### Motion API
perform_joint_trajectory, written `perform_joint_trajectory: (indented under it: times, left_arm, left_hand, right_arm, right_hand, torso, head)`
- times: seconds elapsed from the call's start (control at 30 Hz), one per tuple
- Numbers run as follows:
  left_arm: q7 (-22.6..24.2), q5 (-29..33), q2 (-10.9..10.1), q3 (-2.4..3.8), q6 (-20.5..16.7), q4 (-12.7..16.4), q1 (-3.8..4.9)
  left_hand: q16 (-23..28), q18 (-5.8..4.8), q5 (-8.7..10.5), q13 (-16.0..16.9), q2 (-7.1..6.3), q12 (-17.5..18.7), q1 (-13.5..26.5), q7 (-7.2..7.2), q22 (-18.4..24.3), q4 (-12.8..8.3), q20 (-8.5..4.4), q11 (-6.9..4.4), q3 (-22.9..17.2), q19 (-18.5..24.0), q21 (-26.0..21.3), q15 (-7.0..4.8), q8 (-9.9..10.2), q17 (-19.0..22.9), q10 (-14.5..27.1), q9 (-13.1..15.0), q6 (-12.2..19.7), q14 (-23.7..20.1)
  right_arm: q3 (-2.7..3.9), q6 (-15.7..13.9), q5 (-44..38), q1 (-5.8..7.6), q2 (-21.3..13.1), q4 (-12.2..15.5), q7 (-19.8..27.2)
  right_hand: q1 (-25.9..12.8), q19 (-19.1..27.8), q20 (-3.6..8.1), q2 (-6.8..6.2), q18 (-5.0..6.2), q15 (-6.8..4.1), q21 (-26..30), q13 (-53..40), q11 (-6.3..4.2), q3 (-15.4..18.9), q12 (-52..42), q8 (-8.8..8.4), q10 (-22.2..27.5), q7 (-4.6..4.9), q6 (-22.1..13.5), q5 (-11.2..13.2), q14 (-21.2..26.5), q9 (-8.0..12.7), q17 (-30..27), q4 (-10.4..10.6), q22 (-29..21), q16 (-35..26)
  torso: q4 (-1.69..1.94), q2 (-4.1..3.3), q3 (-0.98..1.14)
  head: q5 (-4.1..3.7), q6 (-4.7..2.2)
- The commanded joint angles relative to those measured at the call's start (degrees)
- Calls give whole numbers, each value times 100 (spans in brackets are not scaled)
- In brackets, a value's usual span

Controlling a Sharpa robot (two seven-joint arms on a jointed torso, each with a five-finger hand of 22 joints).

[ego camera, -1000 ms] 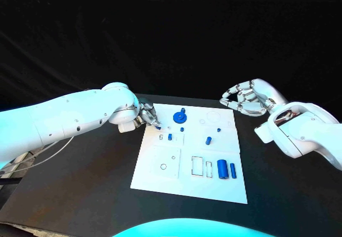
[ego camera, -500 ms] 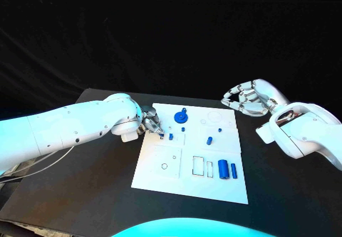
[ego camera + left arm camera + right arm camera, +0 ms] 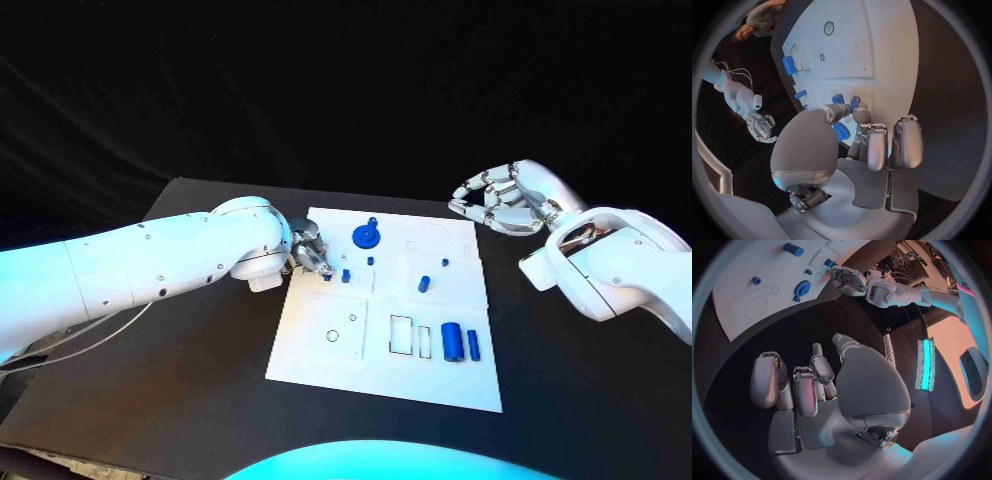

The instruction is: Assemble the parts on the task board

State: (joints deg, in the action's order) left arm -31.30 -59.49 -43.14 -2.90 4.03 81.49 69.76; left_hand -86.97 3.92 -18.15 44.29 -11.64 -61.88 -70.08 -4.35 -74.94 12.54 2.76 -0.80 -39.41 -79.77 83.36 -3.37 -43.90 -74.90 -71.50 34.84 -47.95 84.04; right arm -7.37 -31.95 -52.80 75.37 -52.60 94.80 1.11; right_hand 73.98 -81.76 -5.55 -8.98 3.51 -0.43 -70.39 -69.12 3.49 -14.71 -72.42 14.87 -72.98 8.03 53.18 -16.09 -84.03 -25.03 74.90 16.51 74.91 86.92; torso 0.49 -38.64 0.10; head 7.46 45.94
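On the black counter (image 3: 173,360) lies the white task board (image 3: 368,370); toward its near right corner two blue cylinders (image 3: 460,342) lie side by side, with smaller blue parts (image 3: 423,284) standing farther up. At the board's left edge the left hand (image 3: 306,250) has its fingertips down around a small blue part (image 3: 854,103), seemingly pinching it, though the grip is partly hidden. Farthest, beyond a blue disc (image 3: 366,237), the right hand (image 3: 498,200) hovers off the board's far right corner, fingers curled on nothing.

Black table (image 3: 173,340); white cable (image 3: 90,322) trailing over left edge.
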Motion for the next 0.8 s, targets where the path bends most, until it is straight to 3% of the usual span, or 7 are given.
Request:
perform_joint_trajectory:
  times: [0.03, 0.8]
  left_arm:
    - [-77, -235, 26, -11, -58, -13, -29]
    - [-177, -308, 7, -11, 176, 61, -37]
  left_hand:
    - [-24, -80, 12, 16, 38, -26, 46, 76, -282, -599, -5, 10, -627, -42, 39, -53, -41, -892, -37, 81, -45, 437]
    - [-36, -84, 38, 57, -95, -63, 174, 124, -298, -626, -14, -26, -619, -53, 45, -84, -132, -914, -73, 122, -40, 443]
  right_arm:
    - [0, 73, -65, -3, 0, 6, 39]
    - [-1, 71, -73, -4, -10, 8, 42]
  right_hand:
    - [-53, 28, 13, -1, 57, -22, 30, -4, -5, -30, 7, 23, 26, 5, -30, -28, -421, -6, 773, 3, 630, -27]
    - [-53, 28, 13, -1, 57, -22, 30, -4, -5, -30, 7, 23, 26, 5, -30, -28, -421, -6, 773, 3, 630, -27]
  torso:
    - [3, 0, 1]
    - [14, 10, 2]
  head:
    - [-11, 9]
    - [-31, 36]
